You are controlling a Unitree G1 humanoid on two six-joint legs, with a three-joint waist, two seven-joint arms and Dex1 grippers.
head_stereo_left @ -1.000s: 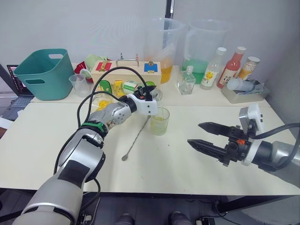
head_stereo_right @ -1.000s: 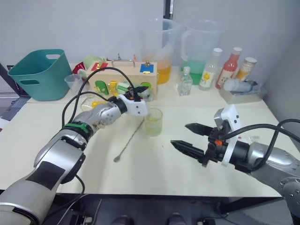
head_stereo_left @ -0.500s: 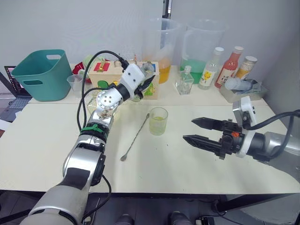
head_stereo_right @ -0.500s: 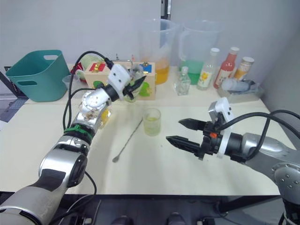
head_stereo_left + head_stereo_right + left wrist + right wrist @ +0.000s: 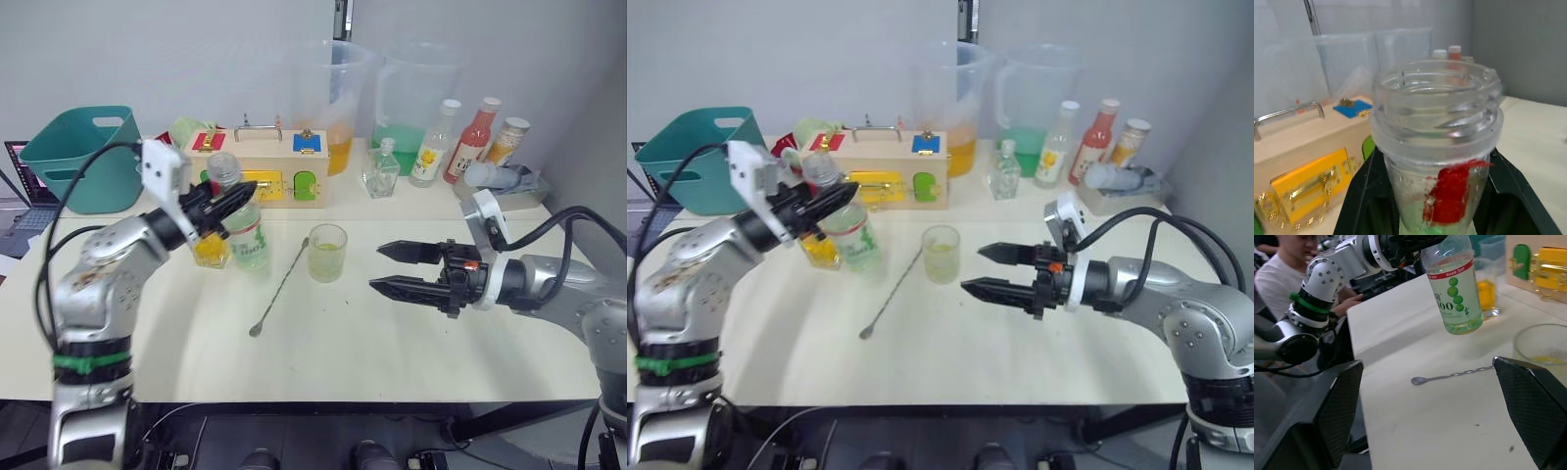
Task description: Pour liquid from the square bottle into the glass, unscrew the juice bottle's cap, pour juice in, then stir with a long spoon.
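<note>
Above table, left pincer point(image 5: 227, 203) grips juice bottle point(image 5: 242, 233) (uncapped).

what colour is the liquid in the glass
Pale yellow, about half filling the glass; clearest in the left eye view.

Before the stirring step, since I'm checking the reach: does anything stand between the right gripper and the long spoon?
The glass stands partly between the open right gripper and the long spoon, near its upper end; bare table leads to its lower end.
</note>
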